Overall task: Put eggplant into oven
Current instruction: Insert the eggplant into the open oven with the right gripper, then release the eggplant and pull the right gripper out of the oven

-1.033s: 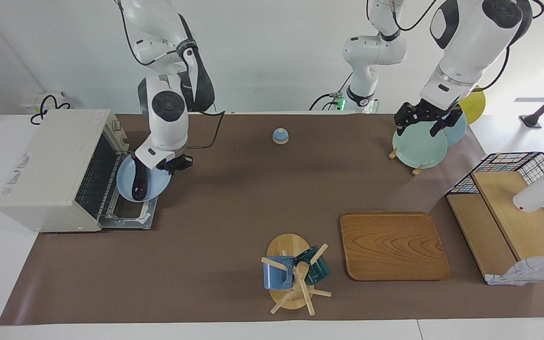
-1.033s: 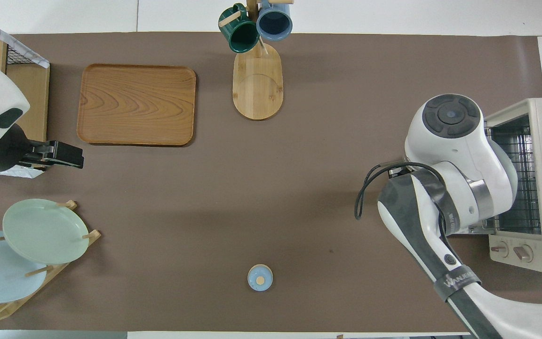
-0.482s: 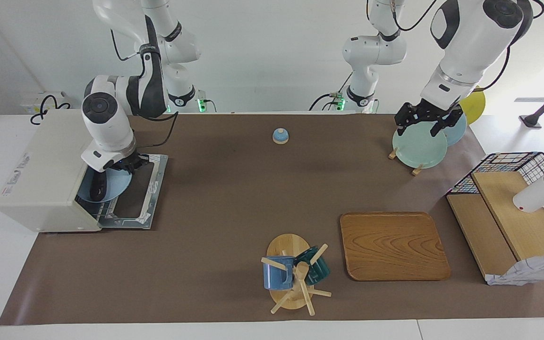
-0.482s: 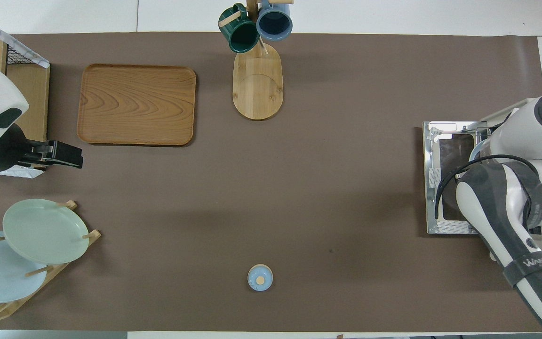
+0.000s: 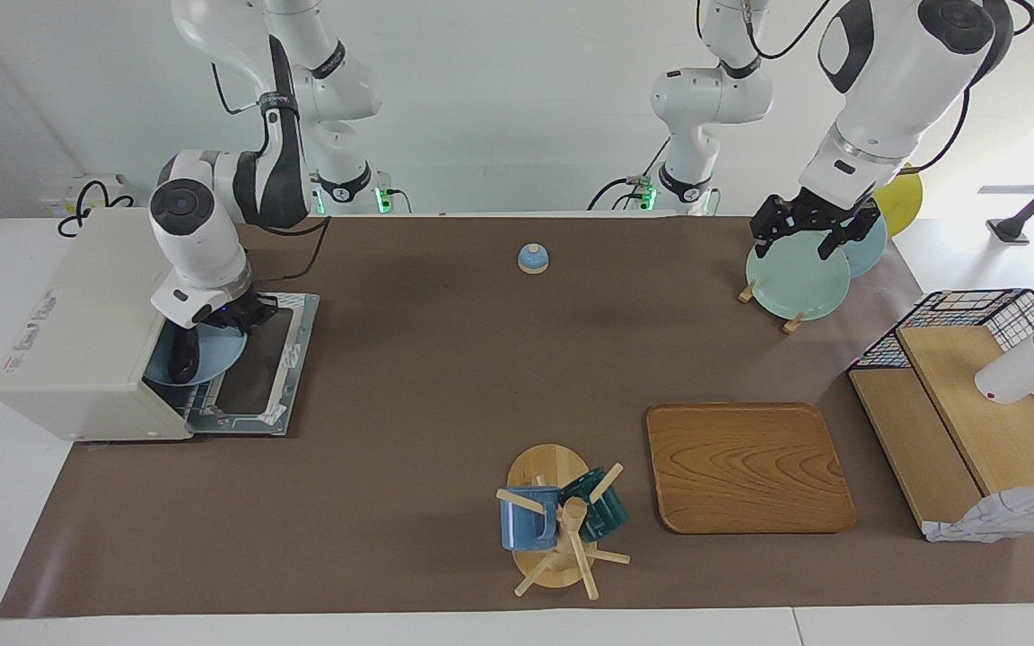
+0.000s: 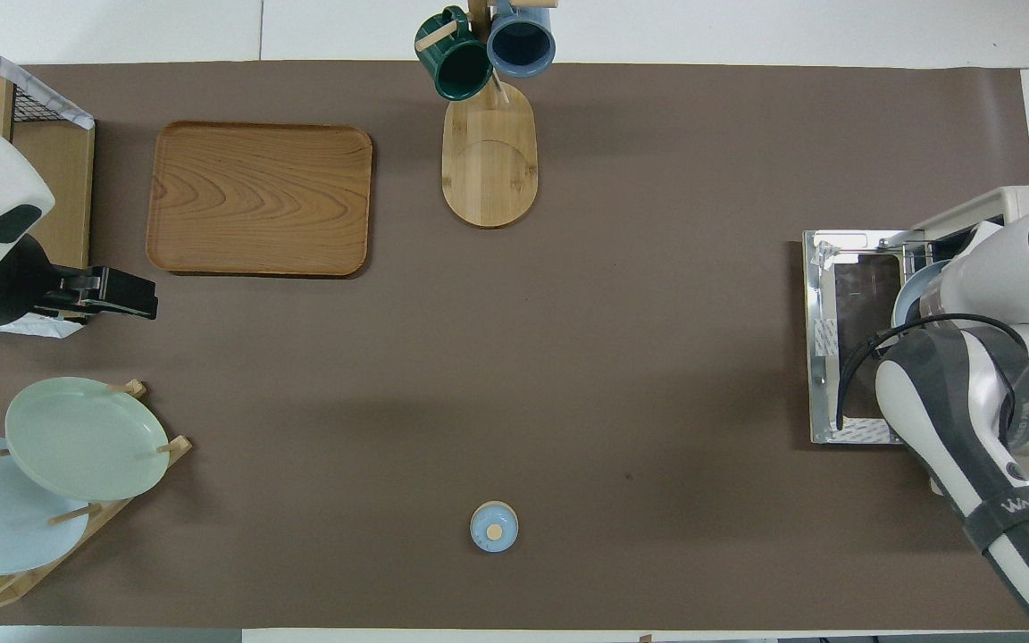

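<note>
The cream-white oven (image 5: 77,314) stands at the right arm's end of the table with its door (image 5: 270,359) open flat. My right gripper (image 5: 228,316) is shut on the rim of a light blue plate (image 5: 216,354). It holds the plate partly inside the oven's opening. The dark eggplant (image 5: 182,354) lies on that plate, just inside the opening. In the overhead view the right arm covers the gripper and the eggplant; only the plate's edge (image 6: 912,290) and the door (image 6: 854,348) show. My left gripper (image 5: 806,235) waits above the plate rack.
A rack with a green plate (image 5: 795,278) stands at the left arm's end. A small blue bell (image 5: 532,258) sits near the robots. A mug tree (image 5: 557,525), a wooden tray (image 5: 746,467) and a wire shelf (image 5: 975,386) lie farther out.
My right arm has swung the plate with the eggplant from above the open door into the oven's opening, then slightly deeper. The left arm has not moved.
</note>
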You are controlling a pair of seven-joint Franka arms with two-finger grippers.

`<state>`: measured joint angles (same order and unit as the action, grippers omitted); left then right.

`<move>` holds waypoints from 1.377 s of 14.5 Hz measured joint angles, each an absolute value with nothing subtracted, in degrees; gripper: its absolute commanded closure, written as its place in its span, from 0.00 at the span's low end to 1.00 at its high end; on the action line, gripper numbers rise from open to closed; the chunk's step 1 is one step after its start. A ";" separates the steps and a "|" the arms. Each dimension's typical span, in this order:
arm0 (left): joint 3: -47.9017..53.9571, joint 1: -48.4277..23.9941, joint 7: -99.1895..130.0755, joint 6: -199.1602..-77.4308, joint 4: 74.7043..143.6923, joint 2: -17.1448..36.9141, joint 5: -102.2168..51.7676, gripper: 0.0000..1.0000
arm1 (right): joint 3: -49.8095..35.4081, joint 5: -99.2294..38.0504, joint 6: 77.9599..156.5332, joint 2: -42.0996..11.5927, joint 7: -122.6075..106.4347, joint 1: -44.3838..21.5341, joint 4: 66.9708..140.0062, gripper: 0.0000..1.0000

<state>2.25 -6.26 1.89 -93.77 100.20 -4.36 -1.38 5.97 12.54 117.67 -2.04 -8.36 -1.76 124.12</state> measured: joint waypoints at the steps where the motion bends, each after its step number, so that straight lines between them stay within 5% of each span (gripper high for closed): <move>1: 2.25 -6.26 1.89 -93.77 100.20 -4.36 -1.38 0.00 | 5.97 12.54 117.68 -1.92 -8.36 -1.75 124.29 1.00; 15: 2.25 -6.26 1.89 -93.77 100.20 -4.36 -1.38 0.00 | 5.62 10.79 114.26 -1.88 -8.87 -2.44 121.32 0.72; 17: 2.25 -6.26 1.89 -93.77 100.20 -4.36 -1.38 0.00 | 5.49 10.23 111.54 -1.86 -8.95 -4.65 118.44 0.76; 19: 2.25 -6.26 1.89 -93.77 100.20 -4.36 -1.38 0.00 | 5.37 9.94 110.77 -1.89 -7.36 -7.80 116.59 1.00; 20: 2.25 -6.26 1.89 -93.77 100.20 -4.36 -1.38 0.00 | 5.30 9.91 111.29 -1.93 -5.39 -9.36 116.37 1.00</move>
<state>2.25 -6.26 1.89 -93.77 100.20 -4.36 -1.38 5.30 9.91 111.29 -1.93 -5.39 -9.36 116.37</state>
